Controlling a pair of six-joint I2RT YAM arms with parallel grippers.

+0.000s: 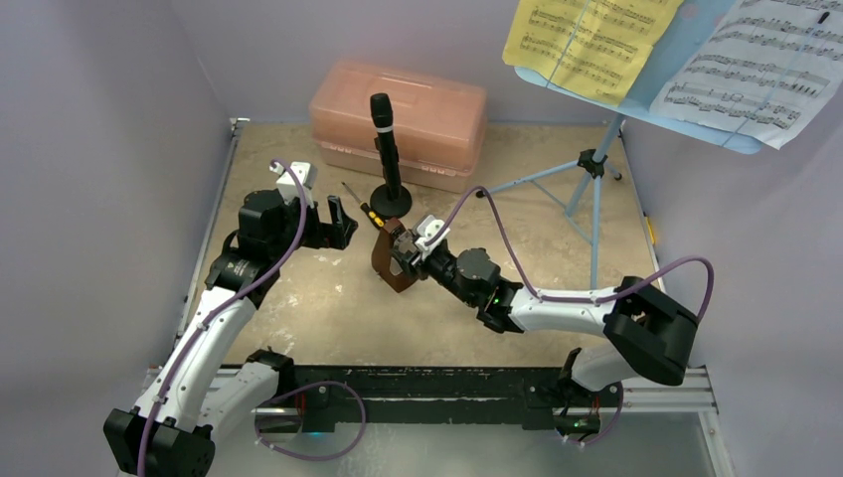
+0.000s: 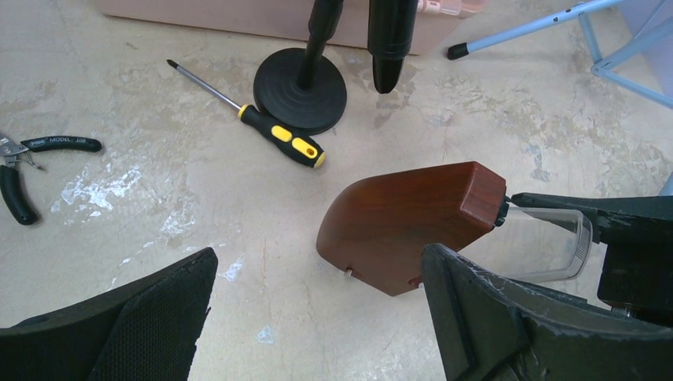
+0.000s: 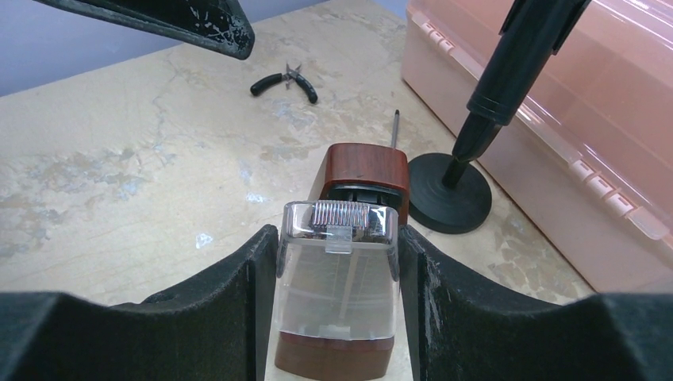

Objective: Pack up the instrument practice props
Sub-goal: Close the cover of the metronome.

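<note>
Nearest the bases, the right gripper [image 3: 337,242] is clamped on the brown wooden metronome [image 2: 405,222], with one finger on each flank of its clear front cover. This hold across the narrow width should keep the tapered body from sliding out. The metronome is upright, low over the table [image 1: 318,308] near the middle of the workspace; whether it rests on the surface I cannot tell. Just beside it the left gripper [image 1: 339,221] hangs with its jaws spread wide and nothing between them. It is turned toward the metronome, apparently free to steady it or to take another job.

Just beyond, the black microphone [image 1: 386,149] stands upright on its round base [image 2: 300,89], with a yellow-handled screwdriver [image 2: 282,136] lying right against that base. A pair of pliers [image 2: 24,171] lies well apart from them. Behind the microphone sits the pink case [image 1: 418,109], whose lid looks shut — so, as I judge it, the case must be opened before the metronome can go in, a likely use for the empty gripper. Farthest off, the light-blue music stand [image 1: 594,189] is up on its tripod and carries the yellow page [image 1: 587,40] and the white page [image 1: 756,70], none of it packed yet.
</note>
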